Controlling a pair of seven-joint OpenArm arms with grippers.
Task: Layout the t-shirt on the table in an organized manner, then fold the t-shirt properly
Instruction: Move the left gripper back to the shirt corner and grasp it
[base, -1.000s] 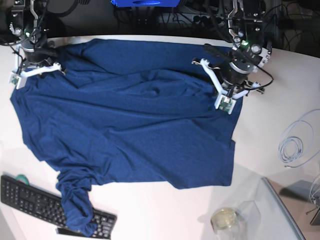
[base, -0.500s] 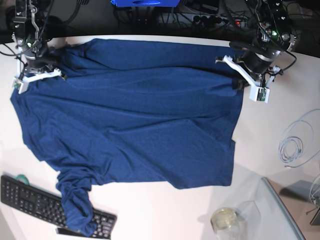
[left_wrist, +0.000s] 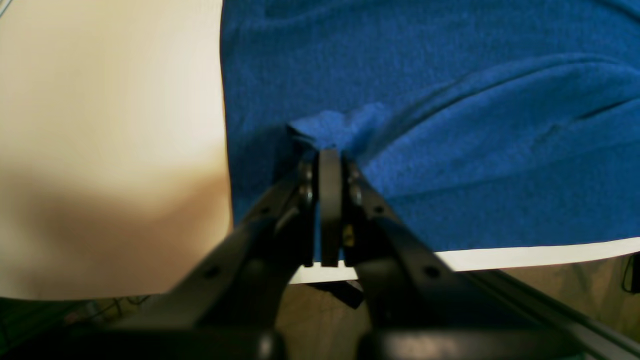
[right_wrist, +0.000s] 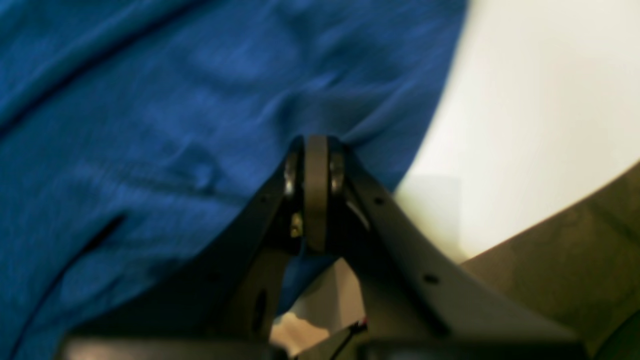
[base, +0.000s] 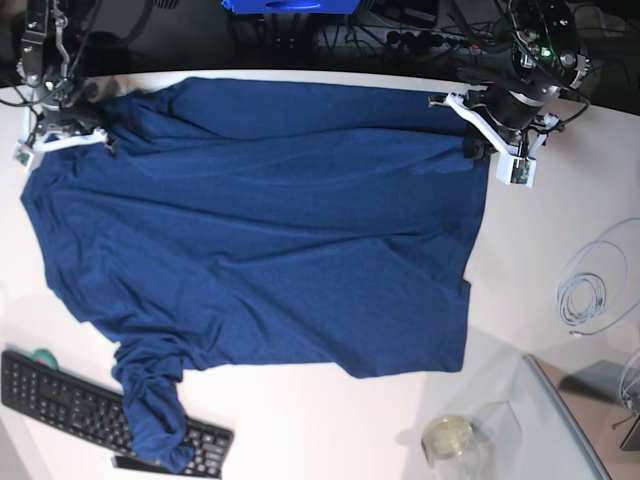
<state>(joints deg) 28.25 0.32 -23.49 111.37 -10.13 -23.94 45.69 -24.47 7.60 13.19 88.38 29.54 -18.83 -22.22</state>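
The dark blue t-shirt (base: 270, 230) lies spread over most of the white table (base: 560, 230), with one sleeve bunched at the near left. My left gripper (base: 476, 150) is at the shirt's far right corner. In the left wrist view, that gripper (left_wrist: 327, 150) is shut on a pinched fold of t-shirt (left_wrist: 450, 150) near the table (left_wrist: 100, 125) edge. My right gripper (base: 105, 143) is at the far left corner. In the right wrist view, it (right_wrist: 315, 142) is shut on the t-shirt (right_wrist: 150, 125) beside bare table (right_wrist: 525, 100).
A black keyboard (base: 60, 395) sits at the near left, with the bunched sleeve (base: 150, 420) draped over it. A white cable coil (base: 590, 285) lies at the right. A glass-edged stand (base: 560, 420) and a small jar (base: 447, 437) are at the near right.
Both grippers moved outward and toward the far edge with the cloth in them. The shirt's far part is stretched flatter, and the wrinkles near the left gripper are gone.
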